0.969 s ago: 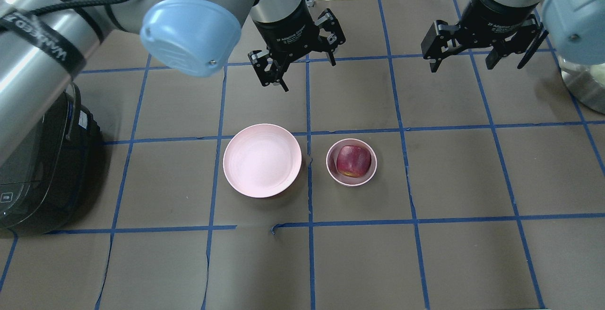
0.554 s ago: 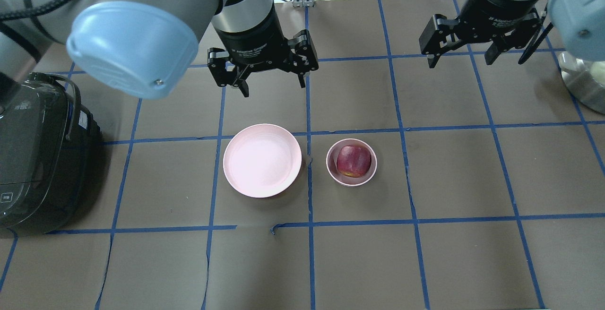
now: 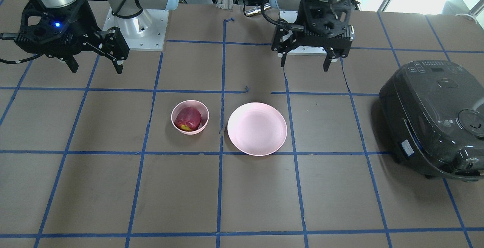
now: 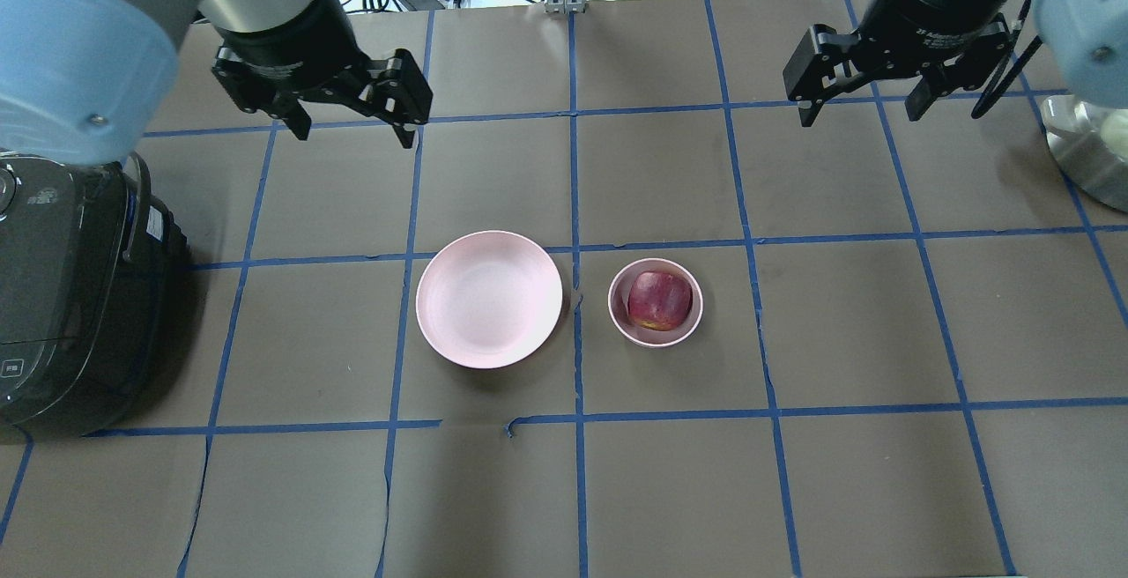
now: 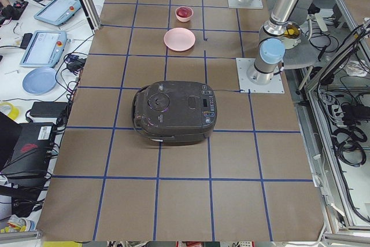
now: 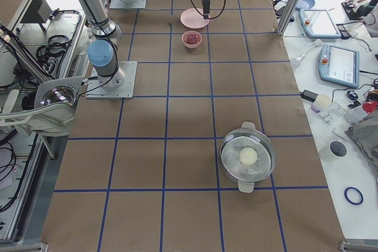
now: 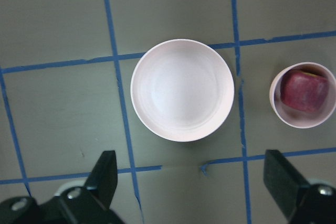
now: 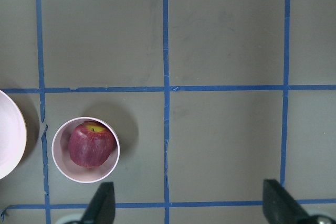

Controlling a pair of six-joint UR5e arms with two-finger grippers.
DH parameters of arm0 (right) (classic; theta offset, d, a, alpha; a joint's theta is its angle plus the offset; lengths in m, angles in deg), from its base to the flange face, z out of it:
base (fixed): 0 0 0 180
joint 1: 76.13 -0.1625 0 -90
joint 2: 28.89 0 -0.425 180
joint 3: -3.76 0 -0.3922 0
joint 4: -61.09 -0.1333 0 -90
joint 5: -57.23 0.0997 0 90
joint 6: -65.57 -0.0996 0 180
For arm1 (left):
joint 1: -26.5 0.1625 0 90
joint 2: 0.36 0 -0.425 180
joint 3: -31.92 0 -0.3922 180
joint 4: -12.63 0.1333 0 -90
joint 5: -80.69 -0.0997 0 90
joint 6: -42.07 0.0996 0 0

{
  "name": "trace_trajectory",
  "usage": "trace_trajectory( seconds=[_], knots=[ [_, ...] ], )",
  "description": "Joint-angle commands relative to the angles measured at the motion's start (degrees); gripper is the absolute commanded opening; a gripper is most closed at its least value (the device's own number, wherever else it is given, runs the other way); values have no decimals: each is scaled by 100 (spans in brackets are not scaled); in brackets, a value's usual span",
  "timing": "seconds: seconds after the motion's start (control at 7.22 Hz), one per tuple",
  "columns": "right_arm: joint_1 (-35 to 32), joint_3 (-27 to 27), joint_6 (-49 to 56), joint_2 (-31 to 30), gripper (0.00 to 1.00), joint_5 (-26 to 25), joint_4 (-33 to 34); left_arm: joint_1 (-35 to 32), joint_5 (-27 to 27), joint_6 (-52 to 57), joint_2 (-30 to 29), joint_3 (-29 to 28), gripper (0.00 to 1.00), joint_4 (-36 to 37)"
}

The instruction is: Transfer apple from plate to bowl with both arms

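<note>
Dark red, the apple (image 4: 658,300) sits in the pink bowl (image 4: 617,318) at mid-frame, just right of the plate (image 4: 489,299) (rims apart, a blue tape line (image 4: 577,331) between), while the left tool (image 4: 355,137) at upper left and the right tool (image 4: 859,116) at upper right hang wide open, gripping nothing, well apart over the brown tabletop (image 4: 881,490).

Brown, blue-gridded surface (image 4: 881,490) bearing plate (image 4: 489,300) just left of bowl (image 4: 617,322); black cooker (image 4: 62,314) far left, steel pot (image 4: 1088,164) far right.
</note>
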Motion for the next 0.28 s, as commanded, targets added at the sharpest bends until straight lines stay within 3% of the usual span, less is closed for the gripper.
trace_trajectory(
  seconds=[0.0, 0.14],
  knots=[
    [6, 2, 6, 1, 100, 52, -8, 460, -8, 587, 117, 18, 100, -65],
    [6, 2, 6, -8, 100, 61, 10, 461, 10, 561, 135, 88, 100, -91]
  ],
)
